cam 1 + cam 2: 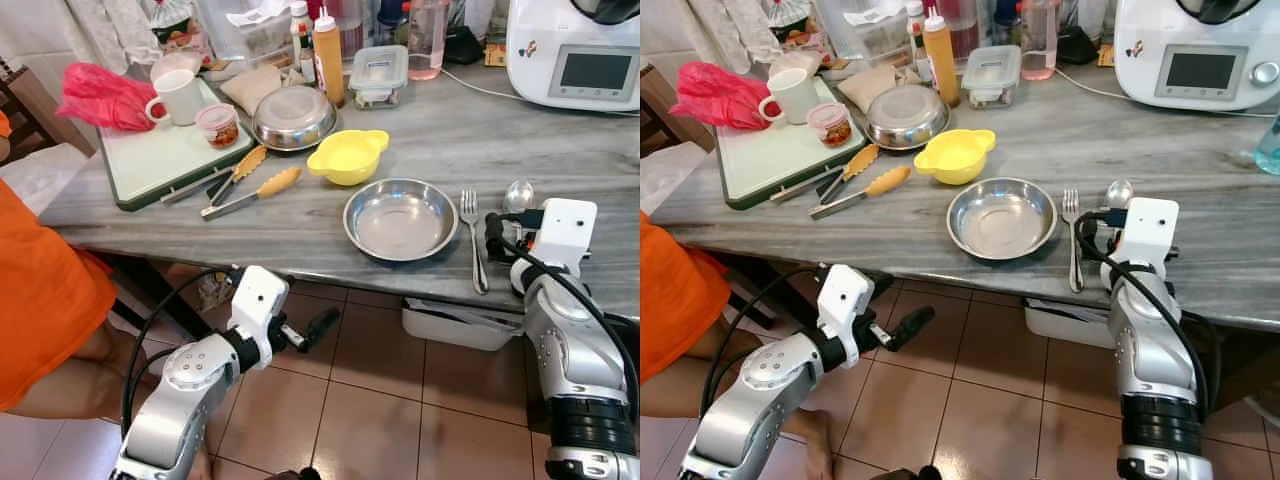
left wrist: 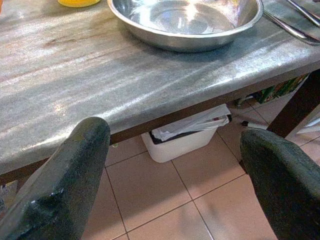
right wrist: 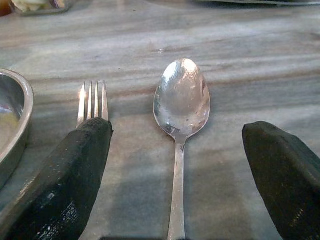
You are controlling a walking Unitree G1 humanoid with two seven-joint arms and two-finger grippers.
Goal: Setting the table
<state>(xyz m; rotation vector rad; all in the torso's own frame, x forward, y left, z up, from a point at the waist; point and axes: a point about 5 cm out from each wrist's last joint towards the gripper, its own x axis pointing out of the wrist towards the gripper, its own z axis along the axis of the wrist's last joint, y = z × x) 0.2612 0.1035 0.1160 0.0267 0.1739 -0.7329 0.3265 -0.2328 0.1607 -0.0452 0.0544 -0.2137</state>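
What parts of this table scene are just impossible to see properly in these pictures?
- spoon: in the eye views the right gripper and its white wrist cover the handle.
- fork: in the right wrist view a black finger hides all but the tines.
- white bin under the table: anything under the papers in it is hidden.

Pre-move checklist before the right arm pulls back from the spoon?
1. Spoon flat on the table, bowl end away from the robot: ok.
2. Right gripper open, fingers either side of the spoon handle, not pinching it: ok.
3. Fork between steel plate and spoon, roughly parallel to the spoon: ok.
4. Left finger overlaps the fork in the wrist view; touching or above it: cannot tell.
5. Left gripper open, below the table edge: ok.
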